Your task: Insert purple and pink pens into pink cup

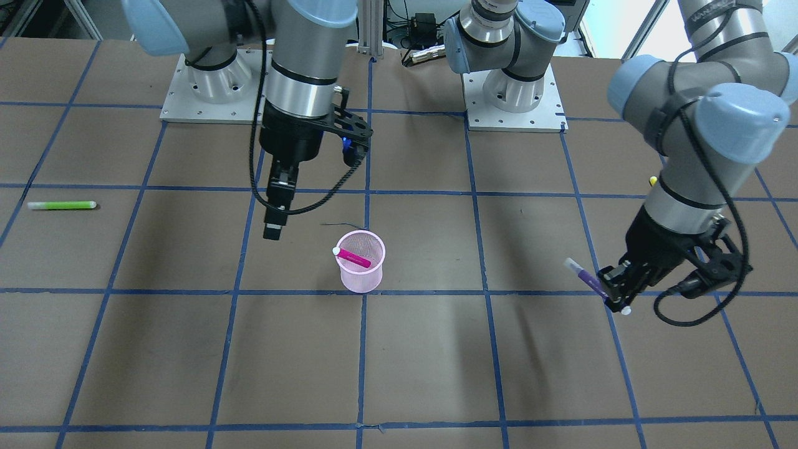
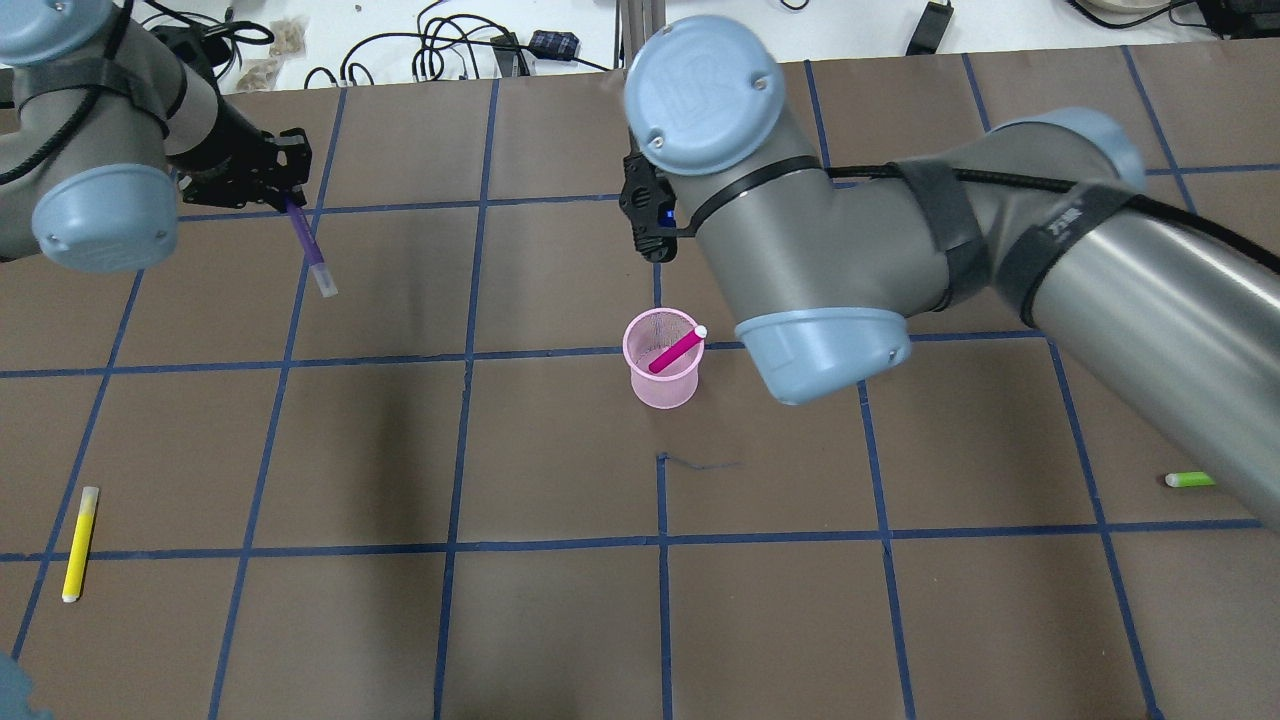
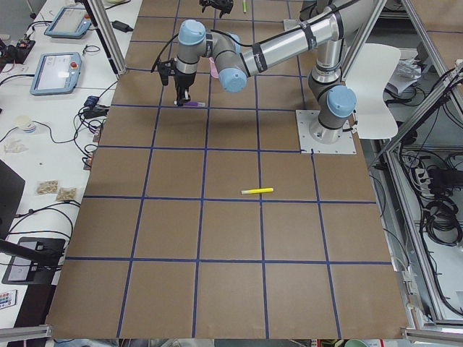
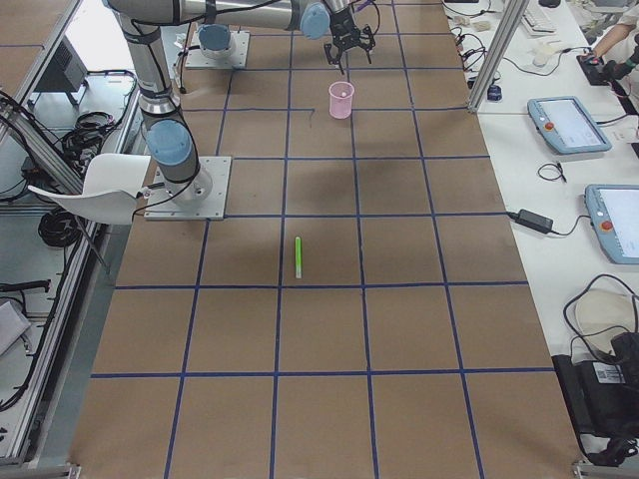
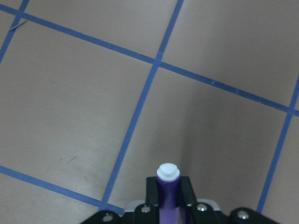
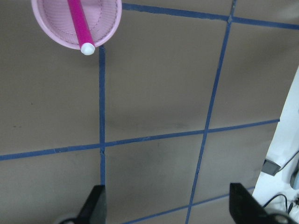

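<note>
The pink cup (image 1: 360, 275) stands upright just beside the right gripper (image 6: 169, 205), lower than it and a little further from the robot's base. The pink pen (image 1: 355, 259) leans inside the cup, its white tip resting over the rim on the side towards that gripper. The purple pen (image 1: 585, 278) is pinched in the left gripper (image 1: 614, 293), well away from the cup on the robot's left. It is held aslant above the table (image 1: 436, 362), with its pale end jutting out past the fingers.

The overhead view hides the right gripper behind the arm's bulk. The right wrist view shows its two fingers spread wide with only bare table between them, and the cup at the upper left corner of the frame. The left wrist view shows the purple barrel and its white cap clamped between two black fingers.

A green pen (image 1: 62, 205) lies flat well out to the right gripper's outer side. A yellow pen (image 2: 80, 542) lies nearer the robot than the left gripper. The table is brown with a blue tape grid. White benches beside it carry cables and teach pendants (image 3: 54, 72).
</note>
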Controlling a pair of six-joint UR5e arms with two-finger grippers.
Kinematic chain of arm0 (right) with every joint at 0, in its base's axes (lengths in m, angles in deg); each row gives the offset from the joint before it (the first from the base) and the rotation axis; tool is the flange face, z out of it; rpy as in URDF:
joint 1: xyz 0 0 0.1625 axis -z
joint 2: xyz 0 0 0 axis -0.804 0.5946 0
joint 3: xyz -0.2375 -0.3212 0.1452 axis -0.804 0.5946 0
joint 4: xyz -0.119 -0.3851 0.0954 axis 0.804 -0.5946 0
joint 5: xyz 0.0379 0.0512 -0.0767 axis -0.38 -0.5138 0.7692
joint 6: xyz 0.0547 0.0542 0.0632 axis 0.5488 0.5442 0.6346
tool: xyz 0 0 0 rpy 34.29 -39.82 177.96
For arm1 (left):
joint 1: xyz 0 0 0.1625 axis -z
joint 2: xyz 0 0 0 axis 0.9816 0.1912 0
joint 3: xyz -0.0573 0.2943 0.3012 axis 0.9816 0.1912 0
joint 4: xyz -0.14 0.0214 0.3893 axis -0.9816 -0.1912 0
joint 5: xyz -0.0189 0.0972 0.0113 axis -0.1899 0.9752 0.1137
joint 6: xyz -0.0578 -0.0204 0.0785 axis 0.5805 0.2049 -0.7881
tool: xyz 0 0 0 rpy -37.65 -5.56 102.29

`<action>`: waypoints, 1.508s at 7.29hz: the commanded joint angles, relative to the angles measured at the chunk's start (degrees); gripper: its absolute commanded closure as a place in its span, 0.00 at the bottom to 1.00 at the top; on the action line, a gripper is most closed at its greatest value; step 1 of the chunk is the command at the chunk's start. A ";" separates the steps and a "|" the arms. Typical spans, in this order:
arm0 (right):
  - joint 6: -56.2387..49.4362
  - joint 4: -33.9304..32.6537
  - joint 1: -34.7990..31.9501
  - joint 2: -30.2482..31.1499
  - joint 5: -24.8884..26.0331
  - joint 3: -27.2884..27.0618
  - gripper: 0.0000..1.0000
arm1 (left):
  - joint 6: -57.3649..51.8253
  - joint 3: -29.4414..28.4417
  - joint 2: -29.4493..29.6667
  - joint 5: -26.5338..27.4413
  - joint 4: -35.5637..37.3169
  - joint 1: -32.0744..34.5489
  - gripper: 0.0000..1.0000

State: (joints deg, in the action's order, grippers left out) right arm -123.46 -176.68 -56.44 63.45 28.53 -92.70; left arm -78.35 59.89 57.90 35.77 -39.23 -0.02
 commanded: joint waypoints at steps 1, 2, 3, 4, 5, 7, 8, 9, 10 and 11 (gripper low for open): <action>2.93 3.33 8.24 5.59 -2.43 0.07 0.08 | 9.43 0.59 -0.99 1.12 4.56 9.33 1.00; 3.47 7.19 11.23 7.79 -4.26 0.25 0.08 | 14.25 0.68 0.31 4.26 7.29 13.63 1.00; 6.26 8.01 13.87 9.38 -4.28 0.34 0.07 | 19.08 0.68 0.76 7.25 8.27 17.50 1.00; 10.47 8.72 15.03 10.00 -4.28 0.34 0.07 | 24.00 0.68 0.94 7.45 8.28 21.28 1.00; 20.17 10.73 15.21 10.44 -4.37 0.60 0.08 | 30.58 0.68 1.46 7.46 8.98 23.85 1.00; 38.11 18.89 15.04 11.68 -7.33 1.22 0.00 | 32.13 2.43 1.73 13.39 11.17 28.59 1.00; 44.54 22.40 15.04 12.20 -10.84 2.09 0.00 | 33.27 3.83 2.16 14.82 14.49 31.05 1.00; 54.44 26.35 15.12 12.64 -15.31 3.23 0.00 | 38.24 4.63 3.04 14.66 16.70 32.47 1.00; 62.89 28.92 15.13 12.65 -17.88 4.63 0.00 | 38.99 4.73 3.40 14.75 16.72 33.27 1.00; 64.63 32.94 15.13 12.56 -16.16 5.69 0.00 | 39.08 4.81 3.75 14.75 16.72 34.15 1.00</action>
State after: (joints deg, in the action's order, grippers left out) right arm -64.60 -148.41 -41.34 75.98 12.61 -88.48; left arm -40.24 64.43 61.13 50.39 -22.93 32.88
